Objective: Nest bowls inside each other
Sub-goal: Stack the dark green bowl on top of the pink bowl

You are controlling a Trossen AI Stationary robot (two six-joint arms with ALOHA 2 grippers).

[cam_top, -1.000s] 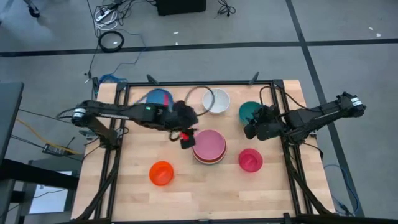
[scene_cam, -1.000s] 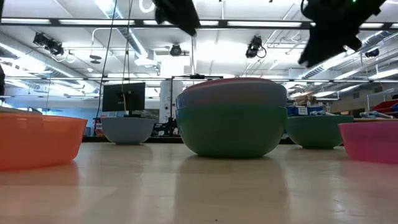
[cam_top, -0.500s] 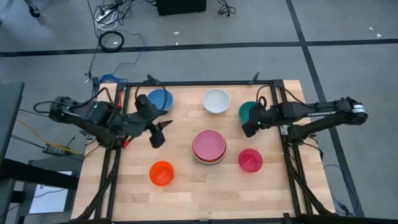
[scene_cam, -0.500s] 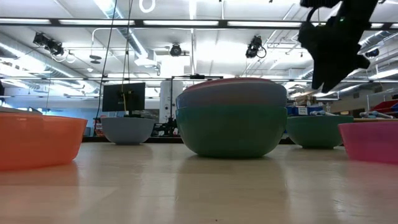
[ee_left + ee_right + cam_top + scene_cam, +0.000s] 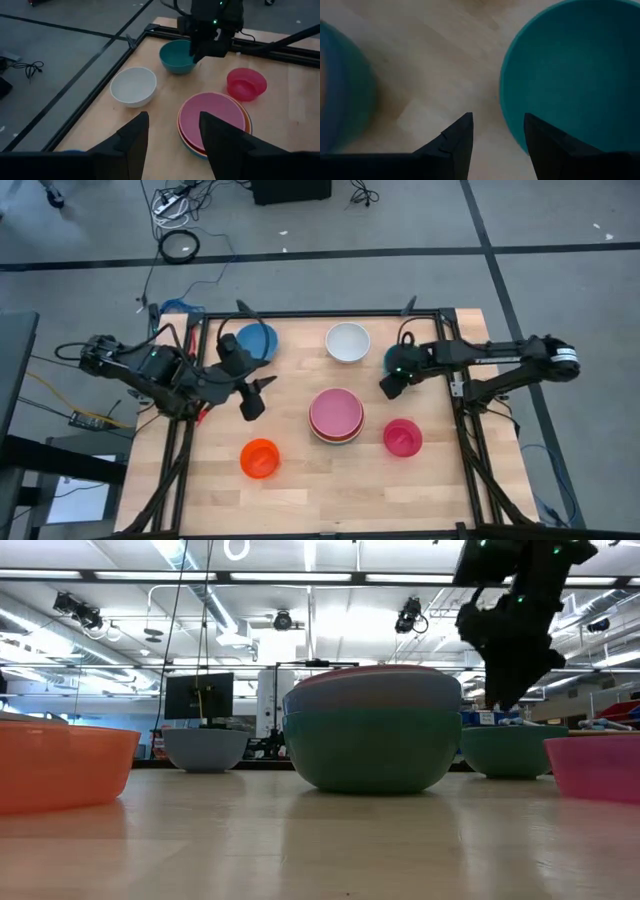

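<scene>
A wooden desk [image 5: 300, 490] framed in black rails carries bowls spread across its top. At its middle stands the largest item, a stack [image 5: 336, 416] of nested bowls: a pink bowl [image 5: 212, 117] on top, a red rim just under it, and a sage green bowl [image 5: 372, 748] at the bottom in the low view. The blue bowl [image 5: 262, 339] sits at the far left corner, partly hidden by the left arm. The white bowl [image 5: 347, 342] stands alone at the far edge, between the blue bowl and the teal bowl [image 5: 176, 56], which lies near the far right rail. The magenta bowl [image 5: 402, 437] sits just right of the stack, apart from it, and the orange bowl [image 5: 260, 458] stands alone toward the near left.

The right gripper [image 5: 392, 384] hangs above the desk at the teal bowl's inner side, its jaws apart and holding nothing; the right wrist view shows one finger [image 5: 547, 145] over the teal rim and the other over bare wood. The left gripper [image 5: 255, 395] is drawn back over the left side of the desk, beside the blue bowl, pointing toward the stack, jaws apart and empty.
</scene>
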